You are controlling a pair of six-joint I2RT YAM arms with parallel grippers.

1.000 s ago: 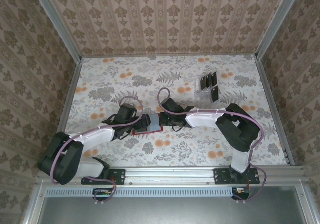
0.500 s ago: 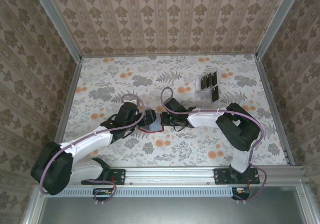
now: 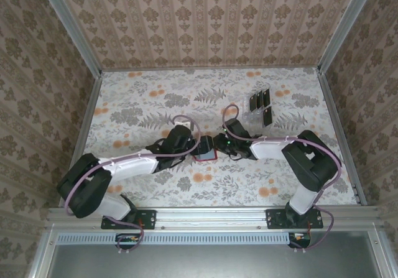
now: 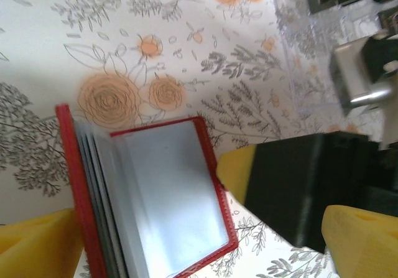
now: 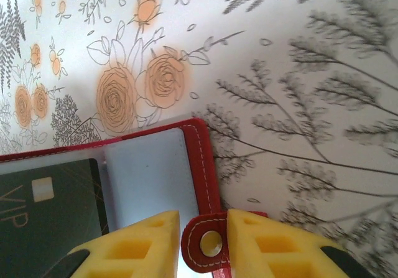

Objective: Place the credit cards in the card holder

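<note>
Progress: I count one credit card [image 5: 50, 213] sleeved in the open card holder [image 3: 205, 155], mid-frame in the top view; other credit cards [image 3: 261, 107] wait in the clear rack [image 3: 245, 113], upper right | Tools: left gripper [image 4: 202, 228] spread wide around the card holder; right gripper [image 5: 204, 228] pads flank its closing tab [image 5: 208, 244], and I can't tell if they pinch | Change: card holder and both grippers shifted right.
</note>
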